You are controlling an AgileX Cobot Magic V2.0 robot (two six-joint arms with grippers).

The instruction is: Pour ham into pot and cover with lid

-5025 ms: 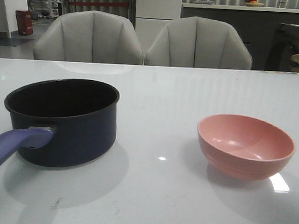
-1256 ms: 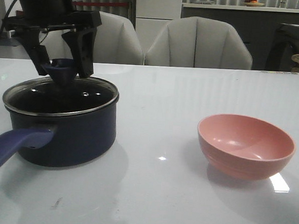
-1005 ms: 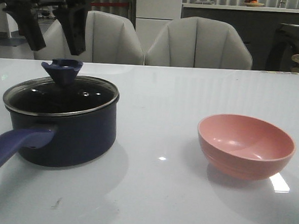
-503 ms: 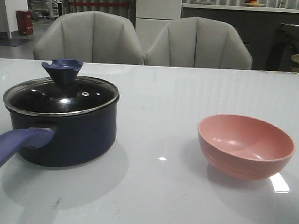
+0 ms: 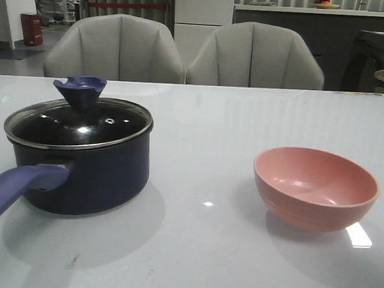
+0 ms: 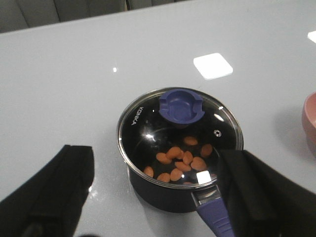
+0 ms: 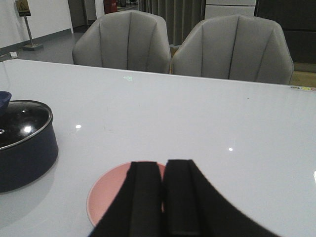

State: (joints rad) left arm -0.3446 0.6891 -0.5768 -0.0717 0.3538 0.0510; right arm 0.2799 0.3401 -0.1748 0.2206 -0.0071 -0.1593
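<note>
Since a second ago, the left arm has gone from above the pot in the front view, and neither arm shows there. On the white glossy table (image 5: 245,121), the dark navy saucepan with a long purple-blue handle (image 5: 86,167) stands to the left, and the round clear glass lid with a metal rim and blue-purple knob (image 5: 79,121) sits flat on its rim, closing it. Through the glass, the left wrist view shows the small orange-pink ham chunks (image 6: 180,160) lying together on the pan's floor. The salmon-pink bowl (image 5: 315,187) stands well apart to the right, upright, with nothing in it. In its wrist view, the left gripper (image 6: 158,190) is high above the saucepan, its black fingers (image 6: 54,187) spread wide on either side of the pan and touching nothing. The right gripper (image 7: 163,185) hangs over the near side of the pink bowl with its two black fingers (image 7: 143,197) pressed together, nothing between them. Two grey padded chairs (image 5: 184,52) stand behind the table.
</note>
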